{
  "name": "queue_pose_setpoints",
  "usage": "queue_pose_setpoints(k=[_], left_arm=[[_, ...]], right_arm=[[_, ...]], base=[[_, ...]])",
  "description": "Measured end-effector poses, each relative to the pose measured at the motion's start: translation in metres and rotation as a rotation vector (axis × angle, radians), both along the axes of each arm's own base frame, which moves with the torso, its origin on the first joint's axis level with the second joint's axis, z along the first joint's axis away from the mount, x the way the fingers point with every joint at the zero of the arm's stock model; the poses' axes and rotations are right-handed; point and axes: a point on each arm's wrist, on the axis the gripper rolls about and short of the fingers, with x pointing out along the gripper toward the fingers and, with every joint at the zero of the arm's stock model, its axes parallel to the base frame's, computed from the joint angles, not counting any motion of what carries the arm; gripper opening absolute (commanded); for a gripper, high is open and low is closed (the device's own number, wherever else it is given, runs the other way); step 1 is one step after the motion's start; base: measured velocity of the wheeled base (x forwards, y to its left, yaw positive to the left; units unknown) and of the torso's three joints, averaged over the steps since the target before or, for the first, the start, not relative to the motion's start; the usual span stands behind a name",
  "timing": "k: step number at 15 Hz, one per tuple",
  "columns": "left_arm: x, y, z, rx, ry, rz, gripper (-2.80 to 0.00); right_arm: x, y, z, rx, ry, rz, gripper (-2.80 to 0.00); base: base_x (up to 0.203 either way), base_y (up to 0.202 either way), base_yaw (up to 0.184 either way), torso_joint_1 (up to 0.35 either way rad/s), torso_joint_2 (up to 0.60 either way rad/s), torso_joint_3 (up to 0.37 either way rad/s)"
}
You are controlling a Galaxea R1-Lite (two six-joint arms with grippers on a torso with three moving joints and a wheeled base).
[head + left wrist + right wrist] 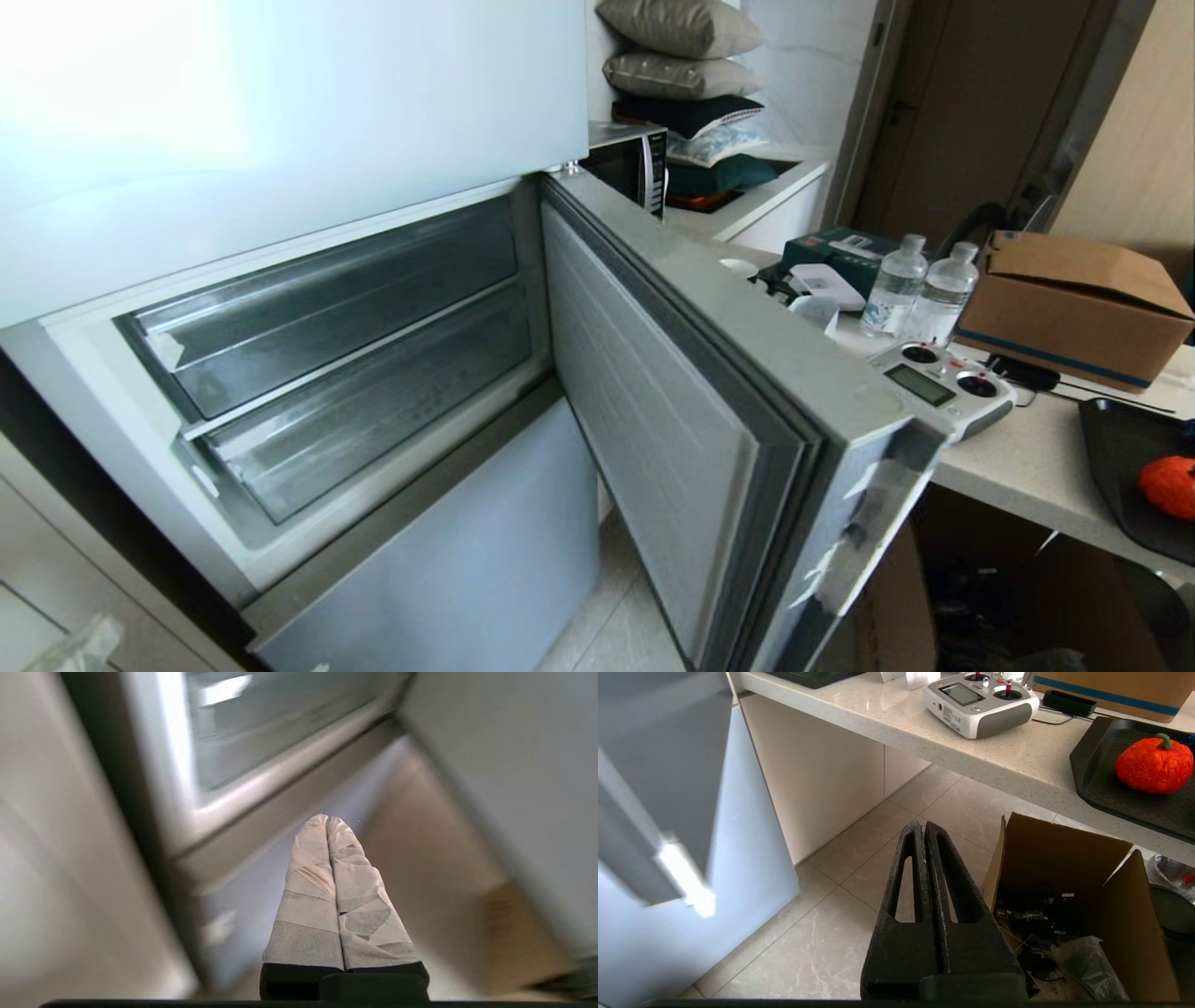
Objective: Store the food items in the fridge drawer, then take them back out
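Observation:
One food item (1167,485), a small orange-red round fruit (1153,765) with a green stem, lies on a black tray (1116,439) on the counter at the right. The fridge's middle compartment stands open with two clear plastic drawers pushed in, an upper drawer (327,299) and a lower drawer (373,425). I cannot tell which one is the fridge drawer. My left gripper (327,820), its fingers wrapped in pale tape, is shut and empty, just below the drawer compartment's frame (243,807). My right gripper (923,825) is shut and empty over the floor, far from the fruit.
The open fridge door (709,392) juts out between the fridge and the counter (1027,467). A remote controller (943,387), two water bottles (896,285) and a cardboard box (1074,308) stand on the counter. An open carton (1064,896) sits on the floor beside my right gripper.

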Motion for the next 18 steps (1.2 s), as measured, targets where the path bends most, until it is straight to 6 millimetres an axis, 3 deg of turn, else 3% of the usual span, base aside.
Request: queue_pose_setpoints(k=[4, 7, 11, 14, 18], left_arm=[[-0.033, 0.000, -0.031, 0.129, 0.153, -0.059, -2.80], [-0.051, -0.002, -0.050, 0.167, 0.163, -0.166, -2.80], [-0.063, -0.003, -0.056, 0.240, 0.026, -0.196, -2.80], [-0.065, -0.002, -0.057, 0.129, -0.004, -0.118, -2.80], [-0.066, -0.002, -0.058, 0.106, -0.017, -0.108, -2.80]], right_arm=[[0.000, 0.000, 0.000, 0.000, 0.000, 0.000, -2.80], [0.000, 0.000, 0.000, 0.000, 0.000, 0.000, -2.80], [0.000, 0.000, 0.000, 0.000, 0.000, -0.001, -2.80], [0.000, 0.000, 0.000, 0.000, 0.000, 0.000, -2.80], [0.000, 0.000, 0.000, 0.000, 0.000, 0.000, -2.80]], base=[[0.000, 0.000, 0.000, 0.000, 0.00, 0.000], [0.000, 0.000, 0.000, 0.000, 0.00, 0.000], [0.000, 0.000, 0.000, 0.000, 0.00, 0.000], [0.000, 0.000, 0.000, 0.000, 0.00, 0.000], [0.000, 0.000, 0.000, 0.000, 0.00, 0.000]])
